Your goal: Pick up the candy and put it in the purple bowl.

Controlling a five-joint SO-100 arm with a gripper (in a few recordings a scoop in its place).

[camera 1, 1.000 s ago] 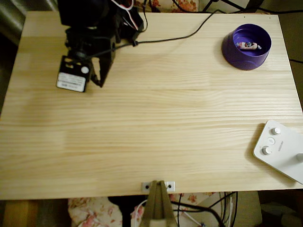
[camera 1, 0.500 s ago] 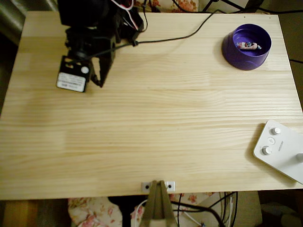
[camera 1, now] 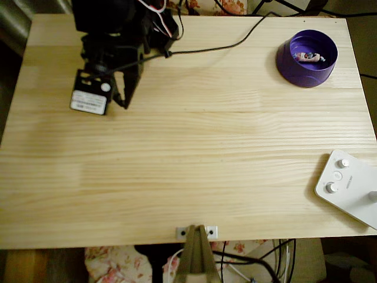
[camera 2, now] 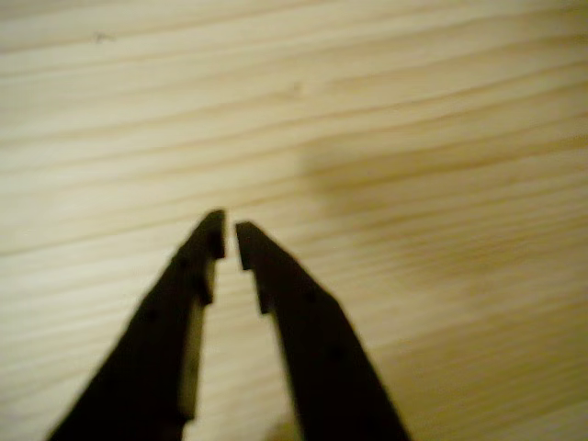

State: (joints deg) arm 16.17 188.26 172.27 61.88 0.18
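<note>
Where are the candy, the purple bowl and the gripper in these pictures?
candy (camera 1: 310, 57), overhead view, middle of its wrapper, inside the bowl.
purple bowl (camera 1: 297, 75), overhead view, its outer wall.
gripper (camera 2: 230, 235), wrist view, the narrow gap between its fingertips.

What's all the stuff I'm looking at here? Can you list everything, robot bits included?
Table: one, pale wood, spanning the overhead view.
Purple bowl: one, deep purple, far right corner of the table in the overhead view.
Candy: one, pinkish-white wrapper with dark marks, lying inside the bowl.
White device: one, white with round knobs, near right edge of the table.
Cable: one, black, running across the far side of the table from the arm.
Bracket: one, small and metal, middle of the near edge.
Gripper: one, black, far left over bare wood; jaws almost closed, holding nothing.
</note>
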